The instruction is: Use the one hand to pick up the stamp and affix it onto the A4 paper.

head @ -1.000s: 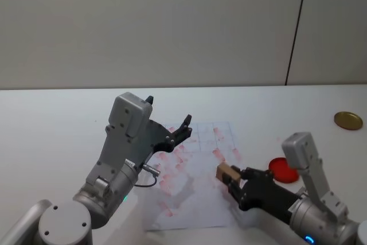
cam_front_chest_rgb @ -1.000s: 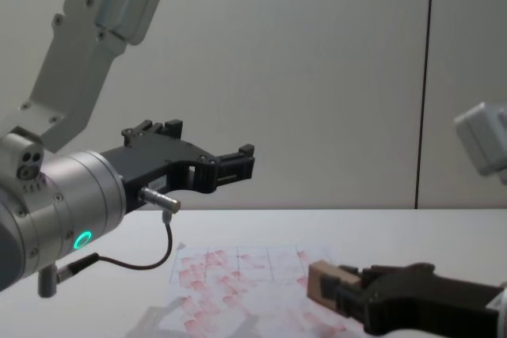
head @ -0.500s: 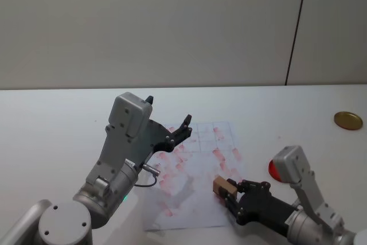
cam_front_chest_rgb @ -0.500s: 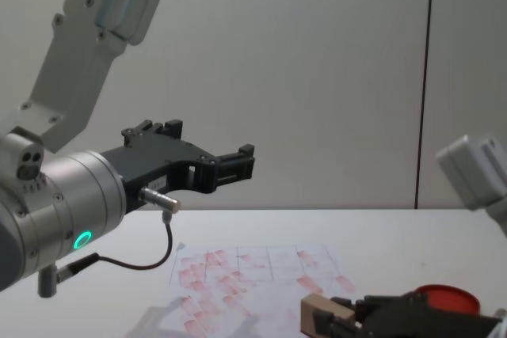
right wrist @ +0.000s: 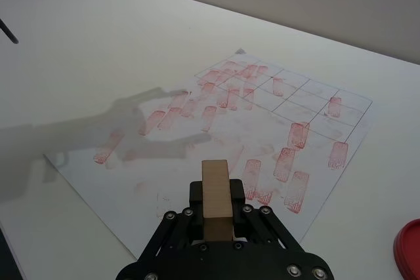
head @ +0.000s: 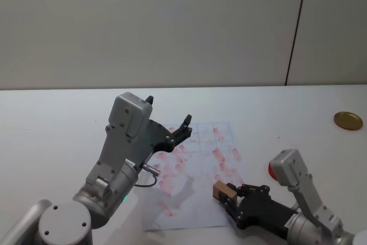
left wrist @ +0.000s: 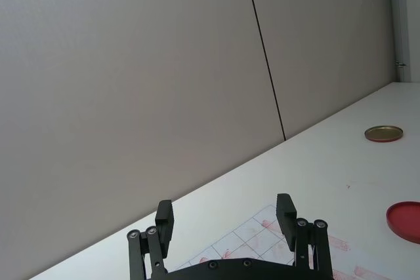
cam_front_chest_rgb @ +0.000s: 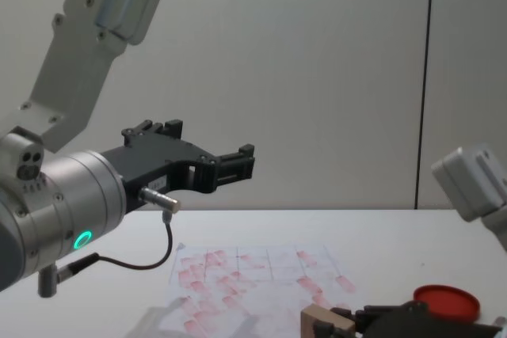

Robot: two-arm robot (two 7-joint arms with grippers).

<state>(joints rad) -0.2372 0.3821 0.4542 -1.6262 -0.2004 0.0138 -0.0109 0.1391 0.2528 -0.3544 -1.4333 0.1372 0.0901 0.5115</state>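
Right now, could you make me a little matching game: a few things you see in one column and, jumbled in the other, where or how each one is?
Things:
1. stamp
2. A4 paper
3. red ink pad
4. left gripper

Places or states:
a. open, raised above the table
b. flat on the table, covered in red marks
c. clamped in the right gripper
d. on the table, to the right of the paper

Pairs: 1-c, 2-b, 3-d, 4-a.

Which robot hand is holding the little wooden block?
The right gripper, low by the paper's near edge, clamps the block. The left gripper hangs open and empty.
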